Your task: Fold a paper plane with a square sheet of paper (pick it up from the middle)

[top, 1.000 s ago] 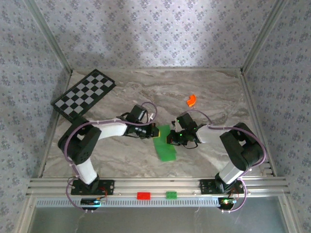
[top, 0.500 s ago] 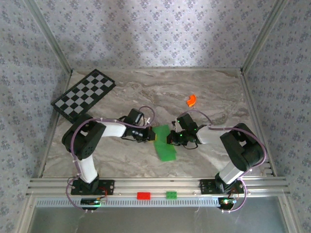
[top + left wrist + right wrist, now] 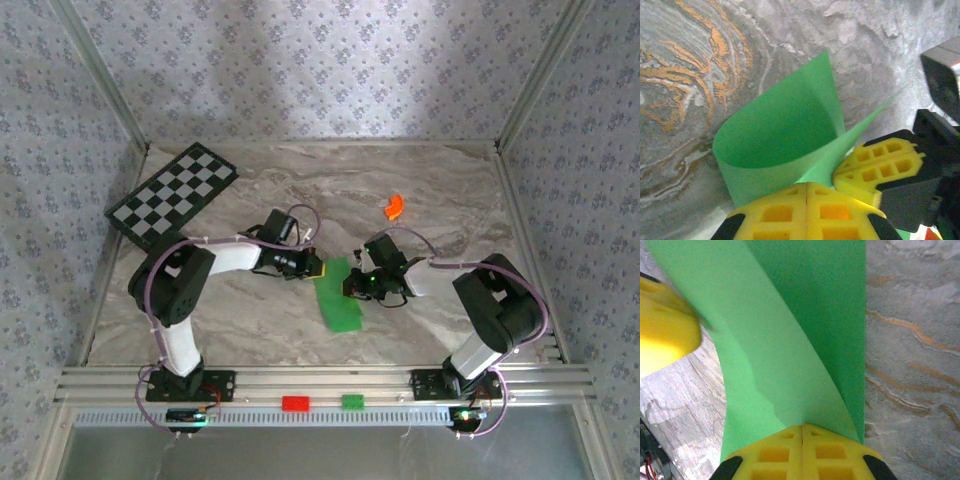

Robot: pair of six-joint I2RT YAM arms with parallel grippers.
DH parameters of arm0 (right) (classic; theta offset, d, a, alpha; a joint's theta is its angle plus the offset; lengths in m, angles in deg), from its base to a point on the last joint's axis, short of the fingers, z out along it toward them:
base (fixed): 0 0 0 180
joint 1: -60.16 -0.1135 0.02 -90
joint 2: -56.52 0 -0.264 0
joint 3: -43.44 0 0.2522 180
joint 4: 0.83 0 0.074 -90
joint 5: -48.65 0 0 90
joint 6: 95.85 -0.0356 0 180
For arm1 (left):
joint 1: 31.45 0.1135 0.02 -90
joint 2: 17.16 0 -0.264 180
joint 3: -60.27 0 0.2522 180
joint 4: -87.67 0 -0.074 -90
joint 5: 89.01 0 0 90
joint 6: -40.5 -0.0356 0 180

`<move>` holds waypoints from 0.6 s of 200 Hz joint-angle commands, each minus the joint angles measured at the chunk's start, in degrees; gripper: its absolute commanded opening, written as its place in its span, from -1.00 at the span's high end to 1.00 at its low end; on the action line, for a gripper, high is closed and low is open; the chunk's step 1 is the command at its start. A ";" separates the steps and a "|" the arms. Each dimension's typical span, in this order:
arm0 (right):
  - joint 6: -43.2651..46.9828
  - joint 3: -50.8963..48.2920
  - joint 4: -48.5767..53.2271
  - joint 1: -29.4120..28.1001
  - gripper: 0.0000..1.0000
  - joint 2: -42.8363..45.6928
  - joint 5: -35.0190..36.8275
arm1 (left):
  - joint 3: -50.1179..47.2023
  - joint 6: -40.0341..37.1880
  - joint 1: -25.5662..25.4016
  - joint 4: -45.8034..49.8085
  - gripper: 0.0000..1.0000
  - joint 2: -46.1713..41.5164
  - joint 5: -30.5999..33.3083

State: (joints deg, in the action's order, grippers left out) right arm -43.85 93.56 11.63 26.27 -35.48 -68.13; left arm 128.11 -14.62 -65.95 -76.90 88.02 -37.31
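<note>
surface: marbled table [image 3: 450, 180] | far left: checkered board [image 3: 172, 195] | far right: orange curved piece [image 3: 393, 206] | middle: green sheet [image 3: 340, 305] (far end curled up)

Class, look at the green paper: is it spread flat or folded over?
Half folded: the paper curls over in a loop, held down by the right gripper.

Soft, even light — faint shadows, slightly blurry near foreground

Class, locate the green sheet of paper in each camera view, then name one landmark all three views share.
Top external: green sheet lies mid-table, just below picture centre.
Left wrist: green sheet curled, centre to lower middle.
Right wrist: green sheet covers left and middle.
Shared landmark: the marbled tabletop.
</note>
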 commanded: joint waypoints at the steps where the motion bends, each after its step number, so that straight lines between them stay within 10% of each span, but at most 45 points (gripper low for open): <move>1: -0.24 -3.43 11.95 -0.57 1.00 -4.30 8.46 | -0.46 -2.08 0.41 1.50 1.00 2.78 -0.01; 120: 0.12 -3.34 13.07 -0.65 1.00 -4.01 8.77 | 2.63 -0.72 3.28 5.97 1.00 0.25 -1.37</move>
State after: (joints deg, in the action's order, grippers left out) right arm -43.93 93.63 11.74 26.27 -35.48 -68.04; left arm 128.26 -14.97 -63.04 -75.43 90.93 -39.63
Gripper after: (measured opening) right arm 0.049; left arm 0.048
